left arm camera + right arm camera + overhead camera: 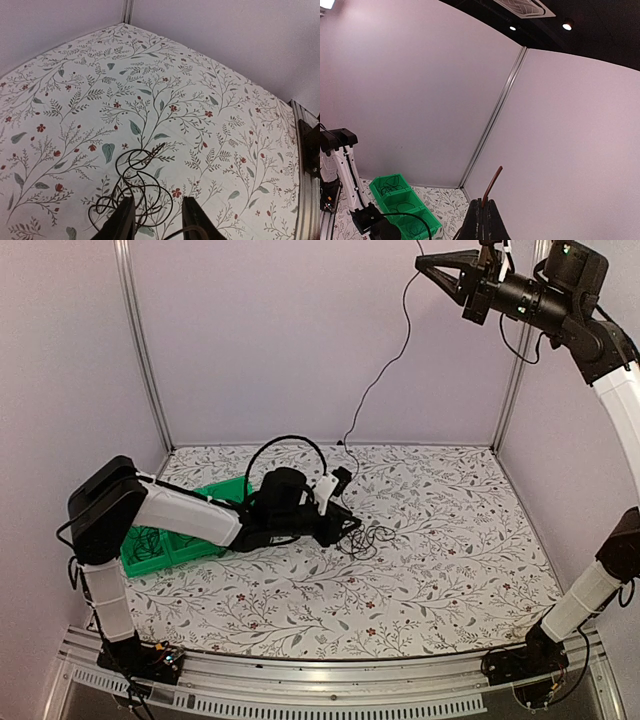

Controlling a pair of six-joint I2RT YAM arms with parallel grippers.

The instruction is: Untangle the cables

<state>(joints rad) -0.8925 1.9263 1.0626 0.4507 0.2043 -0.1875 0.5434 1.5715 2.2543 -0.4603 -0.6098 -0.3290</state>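
**DESK:** What are we looking at?

**PHOTOGRAPHER:** An untangling job, midway. The right claw point(482, 205), raised high toward the back wall, is pinched tight on one thin black cable point(406, 338). The copper-coloured end pokes out above its fingertips. From there the line curves down to a loopy tangle of thin black cables point(365, 537) lying near the middle of the floral-print counter point(470, 560).

**DESK:** And the other arm?

**PHOTOGRAPHER:** The left claw point(157, 222) sits low at the tangle with its jaws partly apart. The hanging line runs between its fingers, loops lie ahead of them, and it does not appear to grip anything. Behind that arm, on the left, a green plastic three-compartment bin point(160, 560) holds more wire.

**DESK:** Which step is this?

**PHOTOGRAPHER:** By my reading, one strand is being drawn out of the knot, and the knot has not let go.

**DESK:** What does the next move need?

**PHOTOGRAPHER:** Probably a second grip. The left claw closes on the hanging line above the counter while the right keeps hold of it higher up. With the loops lying free, the whole bundle could lift with the strand instead of releasing it.
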